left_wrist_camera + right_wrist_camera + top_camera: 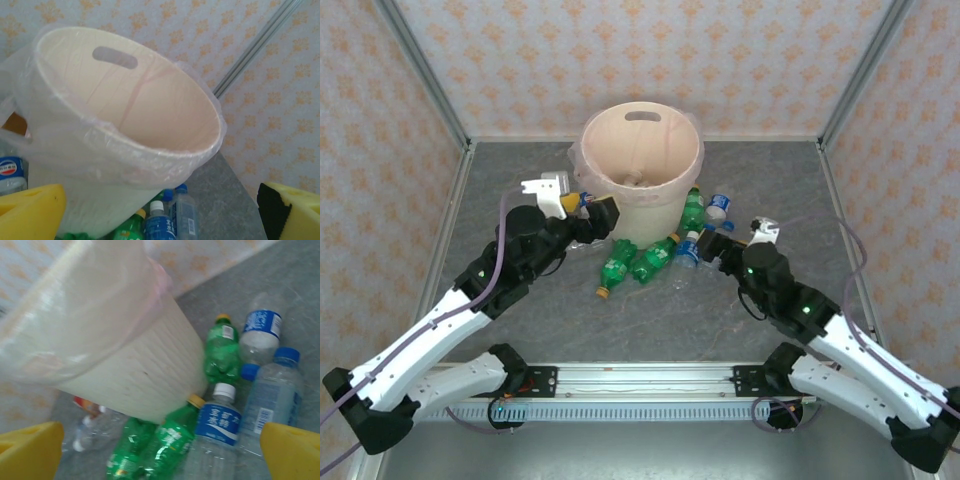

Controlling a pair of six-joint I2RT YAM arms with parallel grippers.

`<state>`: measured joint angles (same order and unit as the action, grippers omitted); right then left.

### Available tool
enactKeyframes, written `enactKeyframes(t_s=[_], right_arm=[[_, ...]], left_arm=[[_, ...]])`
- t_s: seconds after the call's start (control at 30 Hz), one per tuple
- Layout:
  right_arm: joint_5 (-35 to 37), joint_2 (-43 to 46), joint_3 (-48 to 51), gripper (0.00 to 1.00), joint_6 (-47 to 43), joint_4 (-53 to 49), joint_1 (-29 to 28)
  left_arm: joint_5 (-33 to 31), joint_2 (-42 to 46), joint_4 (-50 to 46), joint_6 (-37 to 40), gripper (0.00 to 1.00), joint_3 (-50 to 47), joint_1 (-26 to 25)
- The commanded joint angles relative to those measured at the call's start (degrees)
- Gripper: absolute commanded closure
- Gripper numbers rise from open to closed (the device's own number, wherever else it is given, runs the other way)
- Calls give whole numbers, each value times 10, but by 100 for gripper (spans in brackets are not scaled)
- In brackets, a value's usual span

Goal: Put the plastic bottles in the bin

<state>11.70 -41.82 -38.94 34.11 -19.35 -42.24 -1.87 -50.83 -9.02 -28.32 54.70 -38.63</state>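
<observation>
The cream bin with a clear liner stands at the back middle of the table. Plastic bottles lie at its front: two green ones, a blue-labelled one, another green one and a blue-labelled one. My left gripper hangs open at the bin's left front rim, nothing between its yellow fingers. The bin's mouth lies just ahead of it. My right gripper is open just right of the bottles, facing a green bottle and a white-capped blue-labelled bottle.
An orange-red labelled bottle and a clear bottle lie at the bin's left side. A clear blue-capped bottle lies at the right. Patterned walls with metal posts enclose the grey table.
</observation>
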Motion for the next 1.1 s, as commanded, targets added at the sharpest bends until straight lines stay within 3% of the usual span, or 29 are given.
enactKeyframes(t_s=[0.0,0.47,1.07], right_arm=[[-17,-45,-16,0,-20,-13,37],[-236,-250,-55,9,-60,13,247],[-260,-455,-113,19,-54,25,298]], left_arm=[[14,26,-18,-38,1,-30,-3],[43,122,-5,-69,1,-120,-3],[61,144,-15,-72,1,-144,-3]])
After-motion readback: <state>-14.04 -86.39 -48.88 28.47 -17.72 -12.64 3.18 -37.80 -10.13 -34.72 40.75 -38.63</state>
